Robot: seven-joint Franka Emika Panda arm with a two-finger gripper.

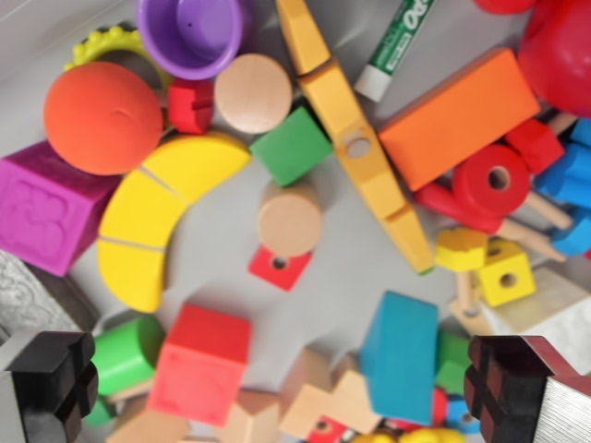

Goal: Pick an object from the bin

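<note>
1. The gripper (277, 388) hangs over the bin (212, 277), its two fingers at the lower corners of the wrist view, at about 7 and 5 o'clock.
2. Between them lie a red cube (201, 365) and a blue block (400, 355); the natural cylinder (289, 218) stands at 12 o'clock from the midpoint, near the view's centre.
3. The blue block's long axis runs roughly 12 to 6.
4. The fingers are wide apart, hold nothing, and touch no toy that I can make out.
</note>
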